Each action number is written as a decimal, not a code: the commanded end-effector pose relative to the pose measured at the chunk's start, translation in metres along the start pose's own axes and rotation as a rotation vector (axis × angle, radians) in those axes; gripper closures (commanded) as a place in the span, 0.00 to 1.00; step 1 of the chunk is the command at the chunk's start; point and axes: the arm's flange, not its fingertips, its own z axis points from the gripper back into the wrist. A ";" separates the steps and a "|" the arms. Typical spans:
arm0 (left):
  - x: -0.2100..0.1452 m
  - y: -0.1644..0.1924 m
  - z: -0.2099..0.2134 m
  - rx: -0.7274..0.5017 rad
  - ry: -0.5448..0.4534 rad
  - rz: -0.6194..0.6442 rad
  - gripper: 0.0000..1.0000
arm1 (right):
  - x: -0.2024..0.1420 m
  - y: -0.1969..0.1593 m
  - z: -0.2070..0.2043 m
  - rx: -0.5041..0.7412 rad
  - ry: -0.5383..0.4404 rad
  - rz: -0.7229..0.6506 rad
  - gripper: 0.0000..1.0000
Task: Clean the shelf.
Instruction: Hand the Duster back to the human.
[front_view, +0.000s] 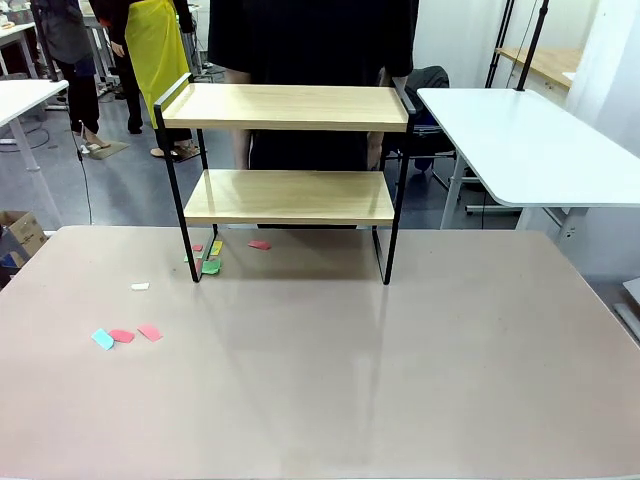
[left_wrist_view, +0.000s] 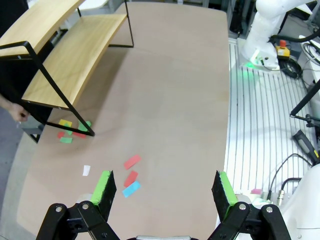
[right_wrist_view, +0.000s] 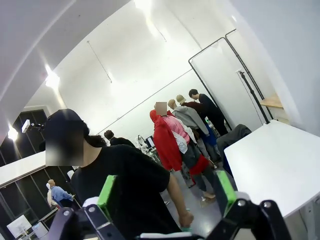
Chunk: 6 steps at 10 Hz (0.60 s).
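Two bare boards, and scraps of coloured paper lying on the table below: the shelf (front_view: 288, 150) stands at the far side of the table (front_view: 400, 380), in front of a person in black (front_view: 310, 40).

Both tiers look clear, so the job seems either barely begun or nearly over; what remains, by my reading, is the litter. Several paper scraps (front_view: 210, 262) lie by the shelf's left foot, and three more pieces (front_view: 126, 335) sit well apart toward the near left. The left wrist view looks down over the shelf (left_wrist_view: 60, 55) and the loose pieces (left_wrist_view: 131, 175), with the left gripper (left_wrist_view: 165, 192) hanging above them, jaws wide and empty. The right gripper (right_wrist_view: 165, 197), equally wide and empty, points up at the person (right_wrist_view: 125, 185) and the room. A next move would call for the left arm to descend on thin, flat paper.
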 end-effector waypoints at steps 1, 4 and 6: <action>0.002 0.001 0.001 -0.003 -0.024 -0.020 0.00 | -0.003 0.000 0.001 0.002 0.000 0.008 0.00; 0.002 0.001 0.001 -0.003 -0.024 -0.020 0.00 | -0.003 0.000 0.001 0.002 0.000 0.008 0.00; 0.002 0.001 0.001 -0.003 -0.024 -0.020 0.00 | -0.003 0.000 0.001 0.002 0.000 0.008 0.00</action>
